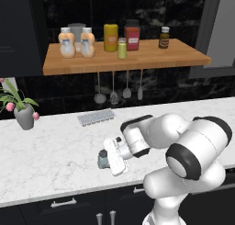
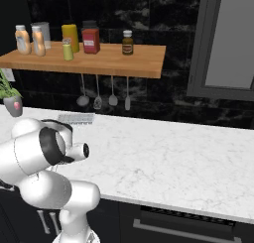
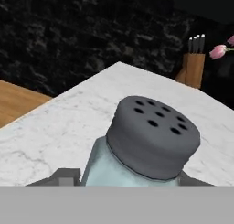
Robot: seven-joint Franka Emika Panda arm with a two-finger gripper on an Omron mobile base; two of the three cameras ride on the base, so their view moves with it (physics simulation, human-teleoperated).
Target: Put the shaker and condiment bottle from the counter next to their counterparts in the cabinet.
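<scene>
You see the gripper (image 1: 106, 160) low over the counter (image 1: 55, 146), near its front edge, with the shaker (image 1: 103, 159) right at its tip. In the hand view the shaker (image 3: 146, 150) sits between the two fingertips (image 3: 64, 177), one dark tip at each side of its pale teal glass body, cap with its holes pointing at the camera. The fingers look drawn in close against the glass, partly closed, but you cannot tell for sure that they press on it. The shaker stands on the counter, upright as far as the left base view shows.

Farther back from the shaker, toward the wall, a grey ribbed tray (image 1: 95, 116) lies on the counter, and a vase with pink flowers (image 1: 23, 114) stands off to its left.

Above and behind the shaker is the cabinet (image 1: 124, 61). On it you have two orange bottles (image 1: 77, 42) side by side at the left end, then a yellow canister (image 1: 110, 37), the yellow-green shaker (image 1: 121, 48) just in front of it, a red jar (image 1: 132, 35) and a dark bottle (image 1: 164, 37).
</scene>
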